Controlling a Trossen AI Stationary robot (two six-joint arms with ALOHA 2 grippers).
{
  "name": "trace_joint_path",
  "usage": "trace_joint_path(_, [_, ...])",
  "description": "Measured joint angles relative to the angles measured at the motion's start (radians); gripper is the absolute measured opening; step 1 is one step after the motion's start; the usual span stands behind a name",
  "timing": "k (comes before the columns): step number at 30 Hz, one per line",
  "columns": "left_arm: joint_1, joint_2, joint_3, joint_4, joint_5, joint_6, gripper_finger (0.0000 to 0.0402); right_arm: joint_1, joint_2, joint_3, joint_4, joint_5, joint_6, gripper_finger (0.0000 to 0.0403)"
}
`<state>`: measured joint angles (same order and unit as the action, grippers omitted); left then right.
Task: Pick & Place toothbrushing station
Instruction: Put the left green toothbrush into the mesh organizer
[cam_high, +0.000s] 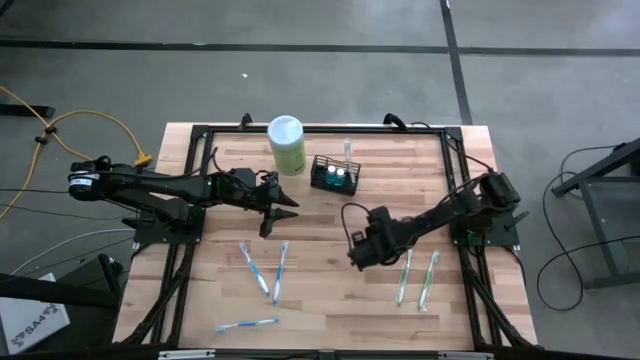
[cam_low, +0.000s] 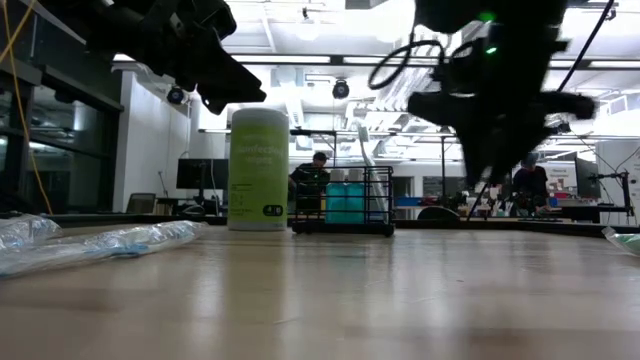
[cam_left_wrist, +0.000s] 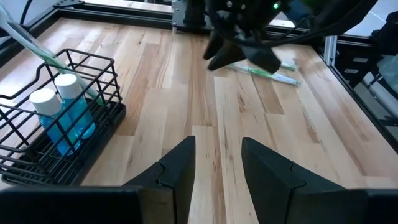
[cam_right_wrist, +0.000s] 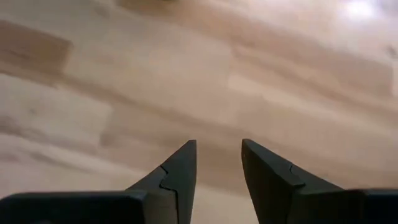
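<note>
Toothbrushing station (cam_high: 335, 175) sits near your surface's (cam_high: 330, 300) far edge; left pincer (cam_high: 275, 215) and right pincer (cam_high: 358, 260) both gape, empty.

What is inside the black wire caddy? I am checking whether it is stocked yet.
The caddy holds two blue bottles with white caps and one toothbrush standing tilted. Its floor beneath them is hidden.
</note>
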<state>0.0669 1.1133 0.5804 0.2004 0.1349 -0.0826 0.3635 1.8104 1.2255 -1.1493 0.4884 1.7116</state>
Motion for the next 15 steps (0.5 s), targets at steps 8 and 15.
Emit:
trace_joint_path(8, [0.0, 0.0, 0.0, -0.005, 0.0, 0.003, 0.0127, 0.095, -0.015, 0.0, -0.046, -0.171, 0.211, 0.0119])
trace_joint_path(15, [-0.001, 0.0, 0.0, -0.006, 0.022, -0.001, 0.0127, 0.155, -0.02, 0.026, -0.063, -0.298, 0.343, 0.0119])
